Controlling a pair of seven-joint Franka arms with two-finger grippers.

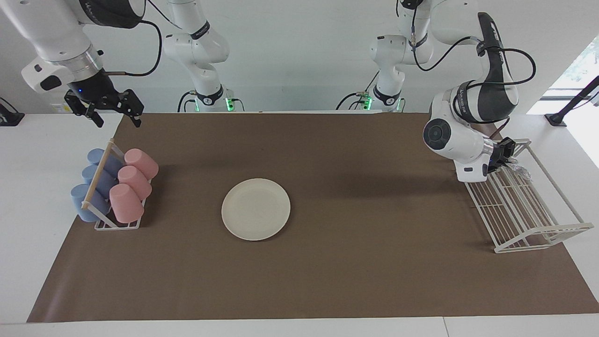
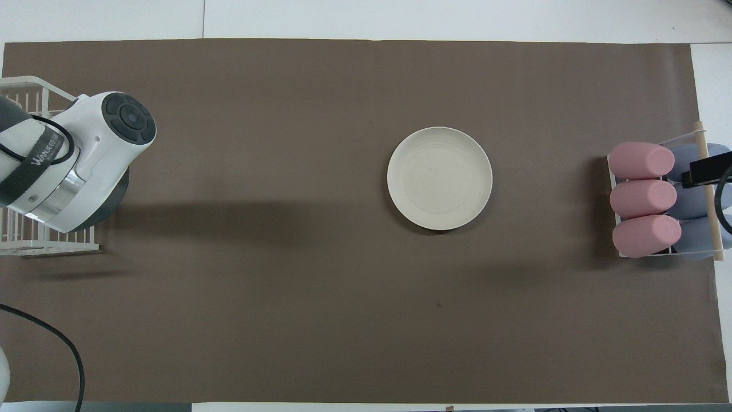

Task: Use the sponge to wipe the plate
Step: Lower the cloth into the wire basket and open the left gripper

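The cream-white plate [image 1: 256, 209] lies bare on the brown mat at mid-table; it also shows in the overhead view [image 2: 439, 178]. The silvery sponge [image 1: 521, 169] is held over the white wire rack [image 1: 529, 220], at the rack's end nearer to the robots. My left gripper [image 1: 506, 157] is in the air over that rack, closed on the sponge. In the overhead view the left arm [image 2: 80, 160] hides both the gripper and the sponge. My right gripper [image 1: 105, 110] is open and empty. It waits in the air over the cup rack, where a black part of it shows in the overhead view [image 2: 709, 169].
The cup rack with three pink cups [image 1: 133, 185] and three blue cups [image 1: 93, 187] stands at the right arm's end of the mat. The wire rack [image 2: 23, 243] stands at the left arm's end.
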